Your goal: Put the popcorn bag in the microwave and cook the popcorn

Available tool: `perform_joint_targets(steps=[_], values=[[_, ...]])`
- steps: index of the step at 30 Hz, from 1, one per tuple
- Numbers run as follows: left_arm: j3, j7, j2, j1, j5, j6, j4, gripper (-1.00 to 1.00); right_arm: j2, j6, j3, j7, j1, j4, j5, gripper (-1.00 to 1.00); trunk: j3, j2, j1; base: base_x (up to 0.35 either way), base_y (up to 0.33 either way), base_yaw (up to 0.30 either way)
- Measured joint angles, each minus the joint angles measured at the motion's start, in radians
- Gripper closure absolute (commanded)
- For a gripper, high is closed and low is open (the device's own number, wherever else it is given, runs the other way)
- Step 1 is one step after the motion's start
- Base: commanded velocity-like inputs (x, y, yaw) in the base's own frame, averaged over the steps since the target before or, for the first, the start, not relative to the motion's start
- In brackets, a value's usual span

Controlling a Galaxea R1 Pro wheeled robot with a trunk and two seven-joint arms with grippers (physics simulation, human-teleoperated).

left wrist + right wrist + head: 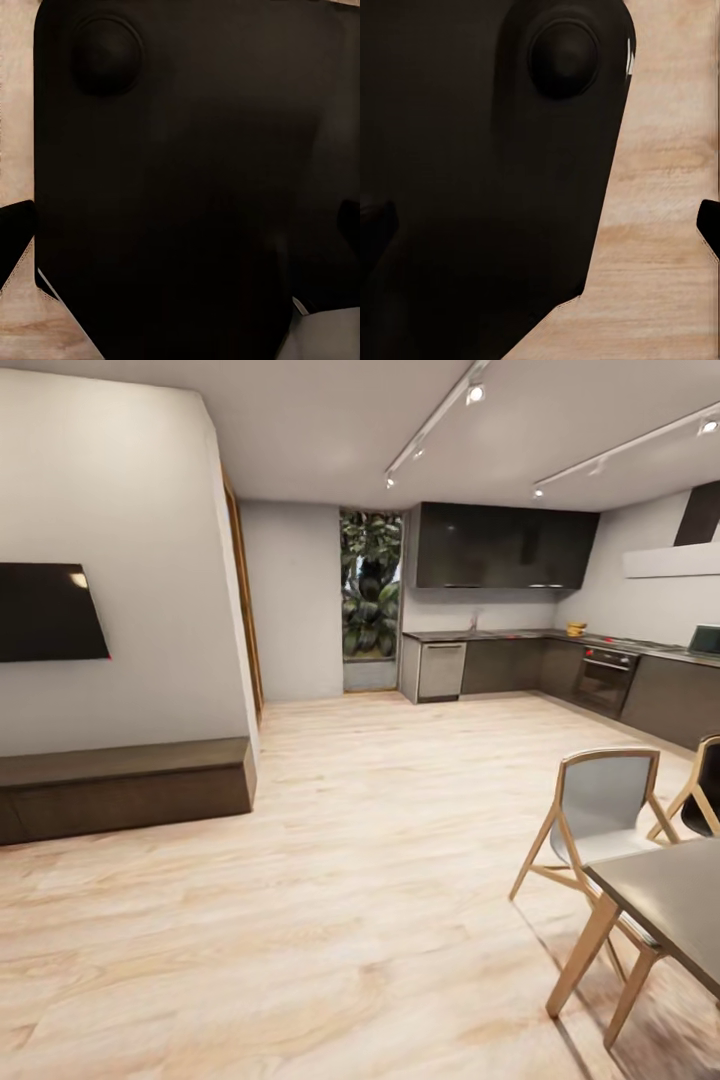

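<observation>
Across the room, the grey countertop [480, 634] runs along the back wall and down the right side over dark cabinet fronts. A pale mint-blue box, the microwave [706, 639], stands on it at the head view's right edge, partly cut off. The popcorn bag is too far off to make out. In the left wrist view my left gripper [180, 225] is open, its dark fingertips [15, 225] far apart over a black part of my own body. In the right wrist view my right gripper [540, 229] is open too, above the wooden floor, with nothing held.
A dark grey dining table [670, 905] and wooden chairs [600, 815] stand at the near right. A low dark bench [125, 785] and a wall screen [50, 612] are on the left. A built-in oven [605, 678] sits under the counter. Light wooden floor [380, 840] stretches to the kitchen.
</observation>
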Motion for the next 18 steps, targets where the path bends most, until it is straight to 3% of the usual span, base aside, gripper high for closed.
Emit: perform_joint_targets(steps=[18], values=[[0.001,0.000,0.000,0.000,-0.001,-0.006,0.000,-1.00,-0.001,0.001,0.003,0.001,0.000,0.000,0.005,-1.00,0.000,0.000,0.000,0.326,0.000,0.054]])
